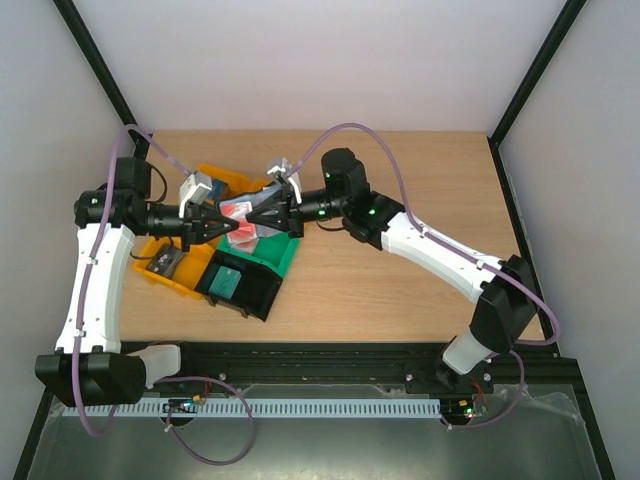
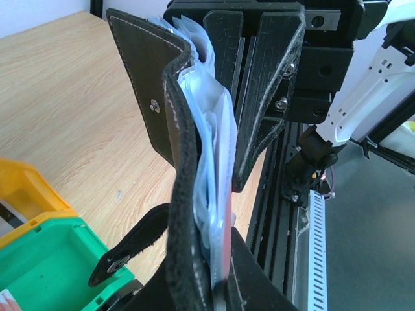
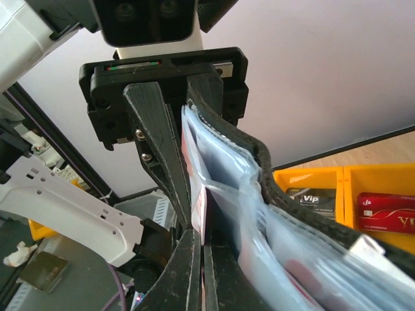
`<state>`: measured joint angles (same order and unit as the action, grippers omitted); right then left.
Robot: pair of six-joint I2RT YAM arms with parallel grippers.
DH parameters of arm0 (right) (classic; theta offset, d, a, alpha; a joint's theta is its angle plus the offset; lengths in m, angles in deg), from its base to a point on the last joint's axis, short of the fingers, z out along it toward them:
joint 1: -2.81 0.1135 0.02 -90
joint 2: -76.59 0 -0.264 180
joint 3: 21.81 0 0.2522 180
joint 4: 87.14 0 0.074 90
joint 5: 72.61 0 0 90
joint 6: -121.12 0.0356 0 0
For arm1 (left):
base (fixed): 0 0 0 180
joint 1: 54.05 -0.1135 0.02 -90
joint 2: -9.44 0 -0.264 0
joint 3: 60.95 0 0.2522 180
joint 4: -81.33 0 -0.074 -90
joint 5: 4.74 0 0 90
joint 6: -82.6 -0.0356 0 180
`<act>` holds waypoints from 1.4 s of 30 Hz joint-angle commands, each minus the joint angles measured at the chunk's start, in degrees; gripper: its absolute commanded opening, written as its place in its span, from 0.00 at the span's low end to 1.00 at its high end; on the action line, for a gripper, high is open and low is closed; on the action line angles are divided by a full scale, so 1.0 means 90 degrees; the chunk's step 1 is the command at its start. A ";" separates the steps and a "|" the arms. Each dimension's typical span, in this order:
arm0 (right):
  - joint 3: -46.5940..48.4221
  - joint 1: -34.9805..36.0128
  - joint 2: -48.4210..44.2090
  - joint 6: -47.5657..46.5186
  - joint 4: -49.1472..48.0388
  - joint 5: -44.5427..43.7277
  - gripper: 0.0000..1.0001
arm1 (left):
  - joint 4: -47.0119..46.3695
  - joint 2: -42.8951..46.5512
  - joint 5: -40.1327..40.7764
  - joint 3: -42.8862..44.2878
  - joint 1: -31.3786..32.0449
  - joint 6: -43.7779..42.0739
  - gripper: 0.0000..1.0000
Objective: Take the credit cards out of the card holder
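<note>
Overhead, the small black leather bifold card holder hangs near the green plastic bin. Left wrist: the left gripper clamps its soft, floppy cover; clear pockets look slippery. Right wrist: the right gripper seemingly pinches the holder's clear plastic pockets.

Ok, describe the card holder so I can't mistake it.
Left half of the table, above the bins, where the left gripper and right gripper meet. The left one holds the card holder: a black bifold fanning pale blue clear pockets, unlike the rigid bins.
</note>
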<state>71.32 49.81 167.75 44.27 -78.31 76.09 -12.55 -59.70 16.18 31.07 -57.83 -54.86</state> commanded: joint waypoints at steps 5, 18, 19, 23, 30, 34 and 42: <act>-0.0113 0.0138 -0.0552 -0.0644 0.0074 0.0307 0.02 | -0.0521 0.0069 -0.0229 -0.0056 0.0038 0.0425 0.15; 0.0042 -0.0215 -0.0548 -0.1019 0.0803 0.0314 0.02 | -0.0213 0.0156 -0.0277 -0.0183 0.0028 -0.0002 0.22; 0.0050 -0.0214 -0.0540 -0.1009 0.0805 0.0314 0.02 | -0.0197 0.0145 -0.0290 -0.0172 0.0028 -0.0025 0.16; 0.0076 -0.0231 -0.0491 -0.0995 0.0848 0.0240 0.03 | -0.0022 0.0144 -0.0317 -0.0151 0.0028 -0.0267 0.02; 0.0082 -0.0297 -0.0441 -0.1239 0.1445 -0.0738 0.13 | 0.0133 0.0153 -0.0377 -0.0134 0.0016 -0.0580 0.02; -0.0040 -0.0281 -0.0432 -0.1069 0.1221 -0.0514 0.14 | 0.0136 0.0144 -0.0424 -0.0098 0.0019 -0.0576 0.02; -0.0174 -0.0189 -0.0376 -0.0703 0.0677 -0.0438 0.13 | 0.0103 0.0144 -0.0471 -0.0067 0.0019 -0.0498 0.02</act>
<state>70.08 47.56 165.30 36.01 -68.10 72.85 -12.53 -58.89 15.44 29.80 -57.52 -57.77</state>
